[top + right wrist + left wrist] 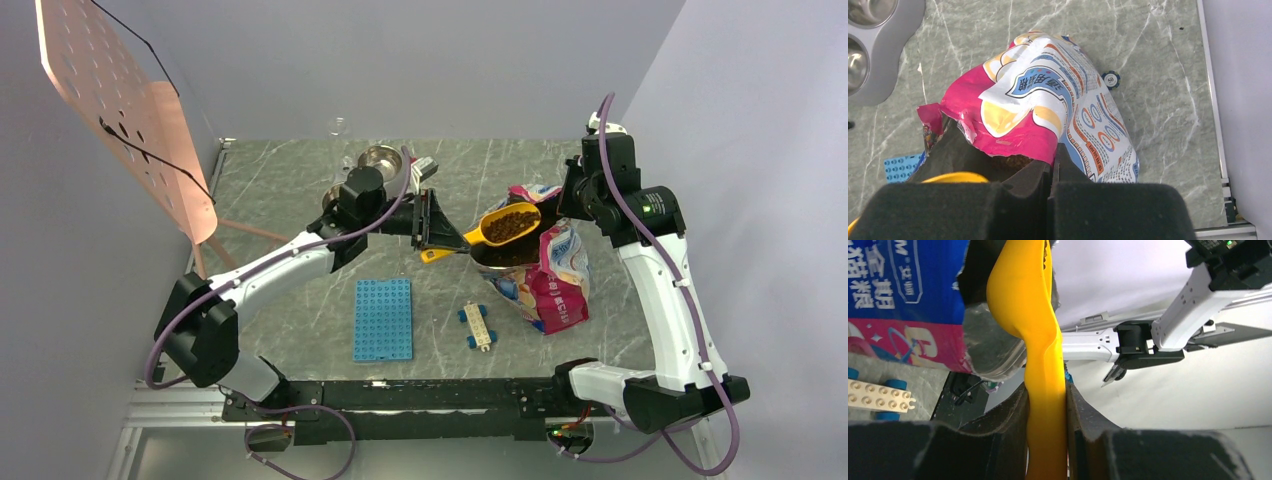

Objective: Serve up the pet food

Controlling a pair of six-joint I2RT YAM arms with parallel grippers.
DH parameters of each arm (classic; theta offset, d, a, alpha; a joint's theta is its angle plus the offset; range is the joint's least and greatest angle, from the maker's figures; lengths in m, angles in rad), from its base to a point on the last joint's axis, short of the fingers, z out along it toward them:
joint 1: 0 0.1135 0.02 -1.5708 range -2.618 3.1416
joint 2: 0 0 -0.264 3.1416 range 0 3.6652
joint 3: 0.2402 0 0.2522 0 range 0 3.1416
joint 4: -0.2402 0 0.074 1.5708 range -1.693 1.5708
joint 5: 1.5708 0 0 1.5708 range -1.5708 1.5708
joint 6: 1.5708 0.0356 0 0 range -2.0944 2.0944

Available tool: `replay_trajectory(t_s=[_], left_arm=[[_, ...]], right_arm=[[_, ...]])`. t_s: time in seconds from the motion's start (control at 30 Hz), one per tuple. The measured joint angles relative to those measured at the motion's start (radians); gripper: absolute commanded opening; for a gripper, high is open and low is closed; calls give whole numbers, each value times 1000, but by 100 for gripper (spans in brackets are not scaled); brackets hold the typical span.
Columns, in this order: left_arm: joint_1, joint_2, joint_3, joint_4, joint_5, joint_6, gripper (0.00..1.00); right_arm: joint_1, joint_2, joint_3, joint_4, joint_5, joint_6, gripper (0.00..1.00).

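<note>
My left gripper (pixel 438 232) is shut on the handle of the yellow scoop (pixel 505 226), which is held level just above the bag's open mouth. The scoop holds a heap of dark-brown pet food (pixel 511 221). In the left wrist view the handle (pixel 1047 390) is clamped between my fingers. The pink, white and blue bag (pixel 548 275) lies at right centre. My right gripper (pixel 566 205) is shut on the bag's torn rim (pixel 1048 142) and holds it open; some kibble (pixel 1013 161) shows inside. The steel double bowl (pixel 381 159) stands at the back, partly behind my left arm.
A blue studded baseplate (pixel 383 318) and a blue-and-cream toy piece (pixel 477 326) lie near the front. A pink perforated board (pixel 120 110) leans at the far left. A small blue disc (pixel 1111 78) lies beside the bag. The bowl's grey tray (pixel 895 60) is at top left.
</note>
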Motion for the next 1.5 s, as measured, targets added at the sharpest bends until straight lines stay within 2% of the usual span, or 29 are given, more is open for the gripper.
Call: replay_trajectory(t_s=[0.23,0.63,1.03,1.2,1.33,1.5], left_arm=[[-5,-5,-68,190,16,-40,0],[6,-62,-99,349,18,-157,0],[109,-71,94,188,-219,-185,0],[168,9,179,179,-301,-192,0],[192,144,244,175,-346,-186,0],[217,263,214,224,-393,-201,0]], right_arm=[[0,1,0,0,-5,-2,0],[0,0,0,-1,3,-4,0],[0,-22,-3,-16,-30,-12,0],[0,-31,-4,-31,-57,-11,0],[6,-35,-4,-40,-72,-10,0],[56,-37,-4,-46,-57,-8,0]])
